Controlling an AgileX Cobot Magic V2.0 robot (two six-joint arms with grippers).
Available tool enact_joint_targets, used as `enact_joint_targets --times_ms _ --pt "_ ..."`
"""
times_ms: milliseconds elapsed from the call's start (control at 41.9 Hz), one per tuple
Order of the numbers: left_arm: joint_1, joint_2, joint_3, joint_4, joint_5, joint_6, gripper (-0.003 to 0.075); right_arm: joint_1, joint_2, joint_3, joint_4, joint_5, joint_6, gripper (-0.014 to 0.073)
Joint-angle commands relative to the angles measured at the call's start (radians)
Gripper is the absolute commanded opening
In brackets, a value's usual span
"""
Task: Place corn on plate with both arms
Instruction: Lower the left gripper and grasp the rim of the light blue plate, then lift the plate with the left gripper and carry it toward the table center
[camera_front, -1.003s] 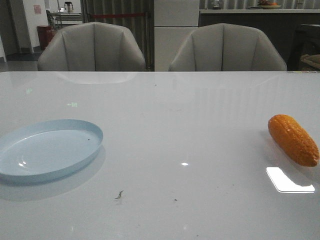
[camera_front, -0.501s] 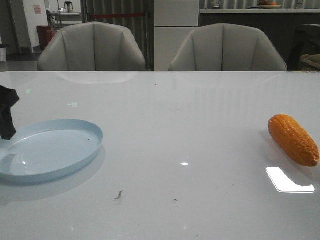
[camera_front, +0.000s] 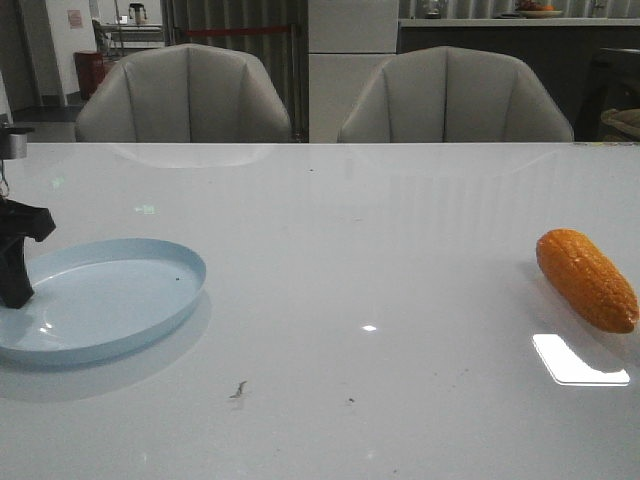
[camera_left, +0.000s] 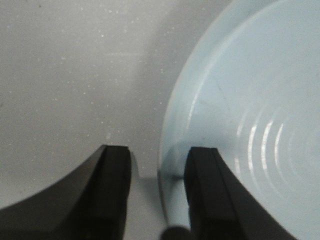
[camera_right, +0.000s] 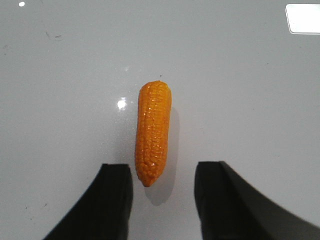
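corn (camera_right: 153, 132) lies well beyond the spread right gripper (camera_right: 162, 187) fingers; spread left gripper (camera_left: 156, 172) straddles the plate (camera_left: 240, 100) rim.

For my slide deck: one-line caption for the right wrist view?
Open right gripper hovers over the orange corn lying on the white table.

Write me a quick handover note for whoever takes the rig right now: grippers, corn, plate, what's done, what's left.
Left gripper: open, fingers straddling the near-left rim of the plate, nothing clamped yet.
Right gripper: open, empty, poised over the corn with its tapered end well beyond the fingers; out of the front view.
Corn: lying on the table at far right, well apart from the plate.
Plate: flat on the table at left, empty.
Done: both arms lined up on their things.
Left: grasp the corn, bring corn and plate together, set the corn on the plate.
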Motion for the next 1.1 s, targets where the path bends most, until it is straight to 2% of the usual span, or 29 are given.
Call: enact_joint_targets --times_ms 0,215,406,668,812,1074 --pt "0.003 -0.036 -0.023 -0.004 -0.015 0.005 0.0228 -0.001 -0.008 -0.032 0.005 -0.064 0.002 0.0413" --pt "0.003 -0.039 -0.054 -0.019 0.014 0.005 0.009 -0.001 -0.008 -0.032 0.005 -0.064 0.002 0.0413" --pt "0.003 -0.039 -0.203 -0.058 0.154 0.005 0.0095 -0.001 -0.008 -0.032 0.005 -0.064 0.002 0.0413" --pt "-0.02 -0.039 -0.415 -0.362 0.235 0.009 0.0095 -0.001 -0.008 -0.032 0.005 -0.064 0.002 0.0413" --pt "-0.092 -0.039 -0.464 -0.43 0.226 0.009 0.0095 -0.001 -0.008 -0.032 0.005 -0.064 0.002 0.0413" --pt "-0.252 -0.002 -0.464 -0.433 0.206 -0.004 0.0095 -0.001 -0.008 -0.032 0.005 -0.064 0.002 0.0413"
